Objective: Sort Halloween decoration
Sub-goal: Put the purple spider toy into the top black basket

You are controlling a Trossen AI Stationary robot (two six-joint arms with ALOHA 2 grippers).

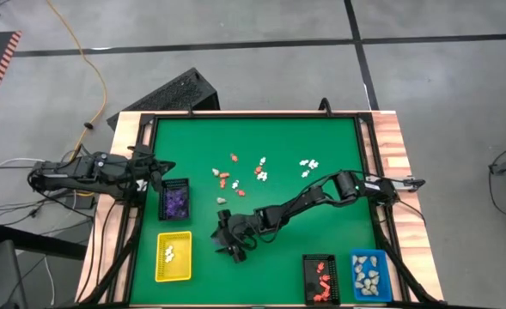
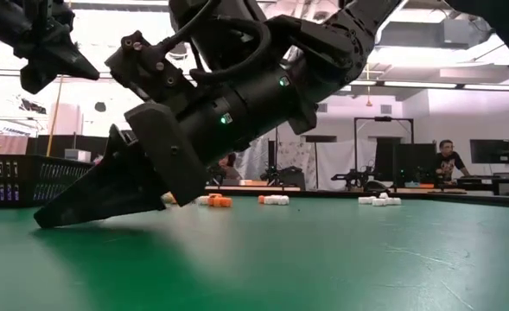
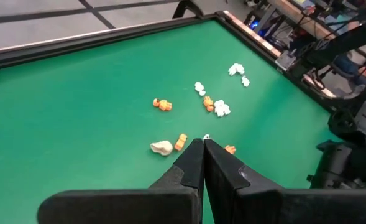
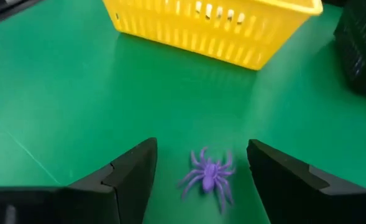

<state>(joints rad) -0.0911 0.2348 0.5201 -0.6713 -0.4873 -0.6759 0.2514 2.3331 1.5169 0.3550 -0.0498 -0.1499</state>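
Note:
A purple spider figurine (image 4: 209, 176) lies flat on the green mat. My right gripper (image 4: 202, 149) is open, one finger on each side of the spider and not touching it. In the high view this gripper (image 1: 227, 245) is low over the mat, just right of the yellow tray (image 1: 173, 256), and hides the spider. Loose orange-red and white figurines (image 1: 240, 172) lie mid-table, with more white ones (image 1: 309, 163) to their right and a cream one (image 3: 161, 147). My left gripper (image 1: 162, 167) is shut and empty, raised at the table's left edge.
A black tray (image 1: 174, 199) of purple figurines stands behind the yellow tray, which holds a few white ones. Near the front right are a black tray (image 1: 320, 279) with orange-red pieces and a blue tray (image 1: 370, 275) with cream ones. A raised rim (image 1: 253, 114) borders the mat.

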